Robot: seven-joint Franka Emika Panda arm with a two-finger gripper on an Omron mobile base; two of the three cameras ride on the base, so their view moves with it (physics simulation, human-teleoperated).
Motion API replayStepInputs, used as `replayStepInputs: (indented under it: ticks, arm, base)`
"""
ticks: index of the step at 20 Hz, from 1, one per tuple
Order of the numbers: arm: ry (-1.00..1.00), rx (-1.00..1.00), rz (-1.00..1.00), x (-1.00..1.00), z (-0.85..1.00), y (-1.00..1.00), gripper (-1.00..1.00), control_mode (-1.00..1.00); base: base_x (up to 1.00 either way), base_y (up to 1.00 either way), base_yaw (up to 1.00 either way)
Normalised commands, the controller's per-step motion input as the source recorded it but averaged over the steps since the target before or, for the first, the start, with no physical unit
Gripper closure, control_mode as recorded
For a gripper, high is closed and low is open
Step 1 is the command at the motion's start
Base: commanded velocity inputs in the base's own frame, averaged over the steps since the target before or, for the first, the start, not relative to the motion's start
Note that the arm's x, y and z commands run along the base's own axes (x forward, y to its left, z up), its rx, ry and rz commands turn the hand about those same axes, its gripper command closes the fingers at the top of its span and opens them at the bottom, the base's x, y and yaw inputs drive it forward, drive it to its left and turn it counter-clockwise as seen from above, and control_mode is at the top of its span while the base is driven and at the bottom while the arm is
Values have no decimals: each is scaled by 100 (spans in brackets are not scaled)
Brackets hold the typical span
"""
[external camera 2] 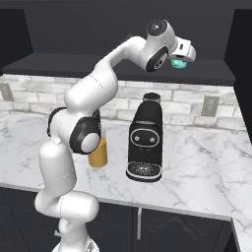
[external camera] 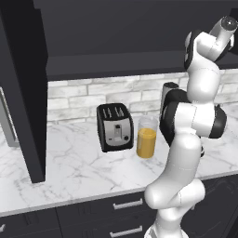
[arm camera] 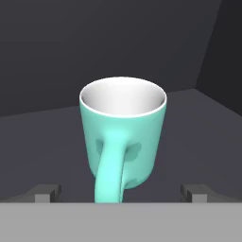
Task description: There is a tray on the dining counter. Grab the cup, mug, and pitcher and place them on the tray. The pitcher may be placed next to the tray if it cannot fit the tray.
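The arm is up high, w/ its claw [arm camera: 121,191] wide open at the teal mug [arm camera: 123,137], one tip each side of the handle. Not grabbed yet. The mug [external camera 2: 178,62] sits on a dark shelf above the tabletop [external camera: 79,167]. The pitcher [external camera: 147,137] waits by the toaster [external camera: 115,127]. I think nothing's on the tray yet, so most of the job is left.
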Motion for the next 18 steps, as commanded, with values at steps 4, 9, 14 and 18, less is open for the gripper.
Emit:
replayStepInputs:
  ticks: [4, 9, 14, 18]
  arm:
    - [0, 0, 0, 31, 0, 0, -100, -100]
    - [0, 0, 0, 24, 0, 0, -100, -100]
    - [0, 0, 0, 5, 0, 0, 100, -100]
    - [0, 0, 0, 0, 0, 0, 100, -100]
  base:
    - [0, 0, 0]
    - [0, 0, 0]
    - [0, 0, 0]
    - [0, 0, 0]
